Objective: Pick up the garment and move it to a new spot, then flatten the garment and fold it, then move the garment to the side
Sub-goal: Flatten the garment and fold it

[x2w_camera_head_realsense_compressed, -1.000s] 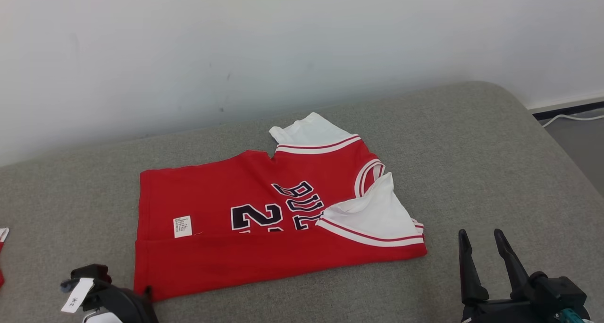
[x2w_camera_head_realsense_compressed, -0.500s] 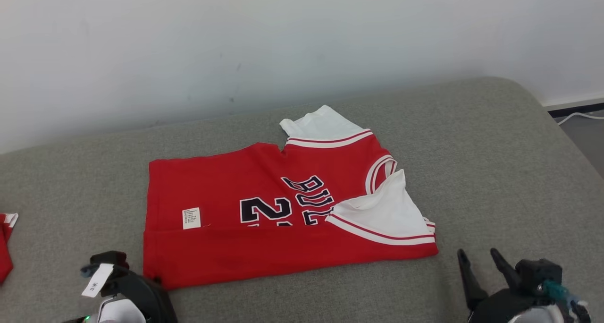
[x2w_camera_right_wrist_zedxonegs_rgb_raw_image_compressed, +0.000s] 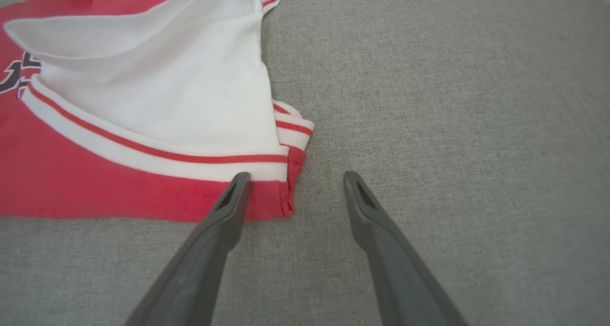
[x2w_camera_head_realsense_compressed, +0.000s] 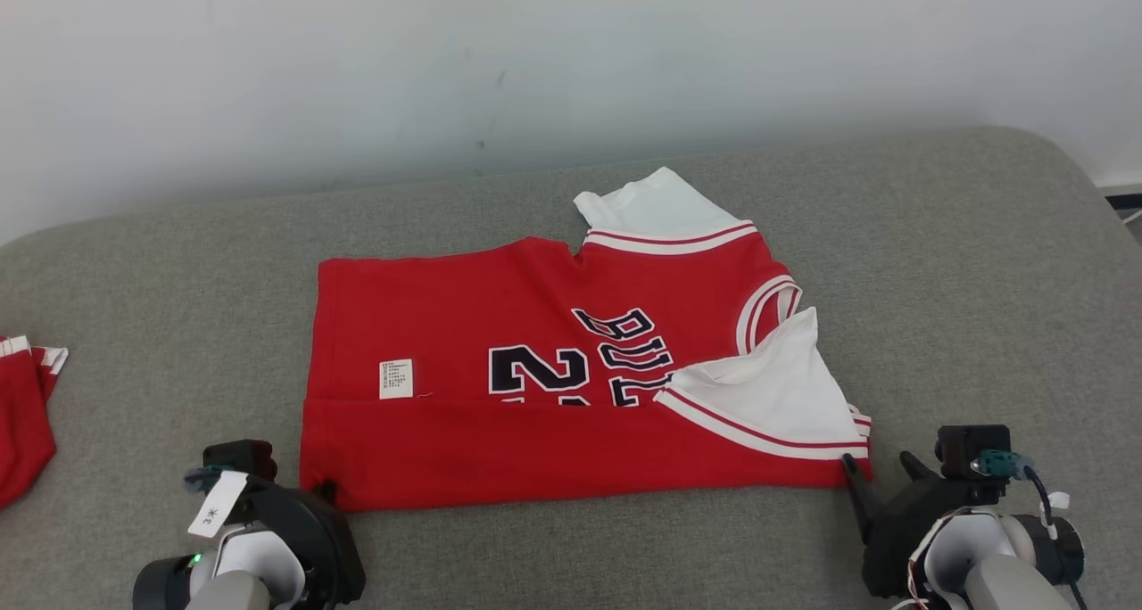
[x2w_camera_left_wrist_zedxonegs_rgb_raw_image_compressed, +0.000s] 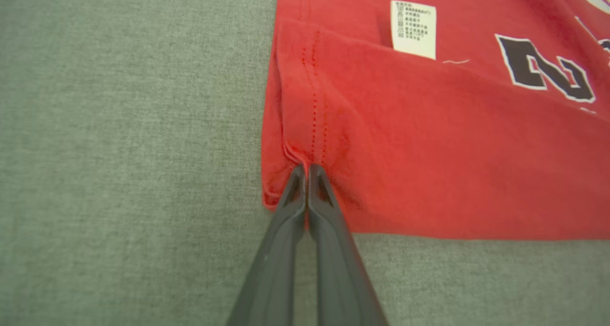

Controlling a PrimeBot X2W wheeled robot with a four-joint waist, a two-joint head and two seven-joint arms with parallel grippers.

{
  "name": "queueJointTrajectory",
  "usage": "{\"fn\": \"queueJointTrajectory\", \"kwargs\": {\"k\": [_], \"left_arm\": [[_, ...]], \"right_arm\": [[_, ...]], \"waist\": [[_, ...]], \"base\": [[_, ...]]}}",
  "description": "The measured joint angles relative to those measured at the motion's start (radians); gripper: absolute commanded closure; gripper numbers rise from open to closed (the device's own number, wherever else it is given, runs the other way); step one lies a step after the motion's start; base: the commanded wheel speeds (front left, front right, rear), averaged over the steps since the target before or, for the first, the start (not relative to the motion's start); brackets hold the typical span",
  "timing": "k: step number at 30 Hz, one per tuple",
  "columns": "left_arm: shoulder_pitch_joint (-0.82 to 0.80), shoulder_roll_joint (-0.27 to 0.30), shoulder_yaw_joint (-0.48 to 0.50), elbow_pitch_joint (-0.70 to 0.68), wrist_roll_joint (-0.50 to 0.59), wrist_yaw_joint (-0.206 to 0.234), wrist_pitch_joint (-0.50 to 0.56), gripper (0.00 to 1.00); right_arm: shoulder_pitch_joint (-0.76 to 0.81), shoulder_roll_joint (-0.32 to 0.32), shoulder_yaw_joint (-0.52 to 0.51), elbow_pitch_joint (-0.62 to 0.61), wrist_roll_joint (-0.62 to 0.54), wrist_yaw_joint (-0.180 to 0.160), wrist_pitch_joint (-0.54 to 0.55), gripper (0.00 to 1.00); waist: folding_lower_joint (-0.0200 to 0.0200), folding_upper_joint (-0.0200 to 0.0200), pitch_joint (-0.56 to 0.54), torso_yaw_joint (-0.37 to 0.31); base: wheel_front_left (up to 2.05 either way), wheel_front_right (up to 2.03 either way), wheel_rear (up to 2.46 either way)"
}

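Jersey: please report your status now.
Left gripper shut on jersey corner. Right gripper open, straddling other corner. Another garment far left, apart.

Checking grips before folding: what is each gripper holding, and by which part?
Left gripper pinches the red jersey at its hem corner; right gripper is open at the sleeve corner, holding nothing.

A: Entry one, print on the red fabric jersey with white sleeves (x2w_camera_head_realsense_compressed: pixel 500 325)?
B: Navy block lettering with white edging (x2w_camera_head_realsense_compressed: pixel 624 342): "BU" legible, the following letters partly hidden under a white sleeve. Navy numeral (x2w_camera_head_realsense_compressed: pixel 526 369): "2", the next digit cut off by the fold.
A: Entry two?
B: White rectangular care label (x2w_camera_head_realsense_compressed: pixel 396 378), on the jersey: lines of print too small to read.
A: Entry three?
B: White paper tag (x2w_camera_head_realsense_compressed: pixel 217 504), hanging from the black wrist housing of the left arm (x2w_camera_head_realsense_compressed: pixel 285 530): "3" with an asterisk.
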Motion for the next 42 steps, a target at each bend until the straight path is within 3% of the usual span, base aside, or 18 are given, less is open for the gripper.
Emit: {"fn": "queueJointTrajectory", "kwargs": {"k": [6, 7, 8, 9, 10, 11, 23, 31, 42], "left_arm": [[-0.024, -0.003, -0.001, 0.014, 0.0, -0.001, -0.014, 1.0], [-0.024, -0.004, -0.001, 0.019, 0.0, -0.001, -0.017, 1.0], [-0.026, -0.005, -0.001, 0.023, 0.0, -0.001, -0.018, 1.0], [-0.029, -0.006, -0.001, 0.027, 0.0, -0.001, -0.018, 1.0], [-0.032, -0.007, -0.001, 0.032, 0.0, -0.002, -0.024, 1.0], [-0.035, -0.007, -0.001, 0.036, 0.0, -0.006, -0.025, 1.0], [0.013, 0.003, 0.016, 0.066, -0.011, -0.025, -0.074, 1.0], [0.14, 0.021, 0.04, 0.022, -0.058, -0.064, -0.132, 1.0], [0.293, 0.048, 0.048, -0.082, -0.082, -0.094, -0.15, 1.0]], "right_arm": [[-0.054, 0.035, 0.016, 0.079, 0.006, 0.008, 0.033, 0.0], [-0.059, 0.035, 0.016, 0.089, 0.006, 0.008, 0.033, 0.25], [-0.064, 0.036, 0.016, 0.099, 0.006, 0.008, 0.032, 0.64], [-0.069, 0.036, 0.016, 0.106, 0.006, 0.008, 0.033, 0.77], [-0.074, 0.036, 0.017, 0.111, 0.006, 0.008, 0.032, 0.77], [-0.077, 0.036, 0.02, 0.118, 0.006, 0.009, 0.032, 1.0], [-0.003, 0.03, 0.014, 0.122, 0.008, 0.03, -0.012, 1.0], [0.163, 0.016, 0.023, -0.003, 0.016, 0.06, -0.049, 1.0], [0.358, 0.002, 0.025, -0.21, 0.044, 0.069, -0.045, 1.0]], "waist": [[0.0001, 0.0, 0.02, 0.012], [0.0, 0.0, 0.021, 0.012], [0.0, 0.0, 0.021, 0.013], [0.0, 0.0, 0.021, 0.013], [0.0, 0.0, 0.021, 0.013], [0.0, 0.0, 0.02, 0.013], [0.0, -0.0001, -0.027, 0.009], [-0.0002, 0.0, -0.068, 0.02], [-0.0002, 0.0, -0.106, 0.033]], "base": [[0.0, 0.0, 0.0], [0.0, 0.0, 0.0], [0.0, 0.0, 0.0], [0.0, 0.0, 0.0], [0.0, 0.0, 0.0], [0.0, 0.0, 0.0], [0.0, 0.0, 0.0], [0.0, 0.0, 0.0], [0.0, 0.0, 0.0]]}}
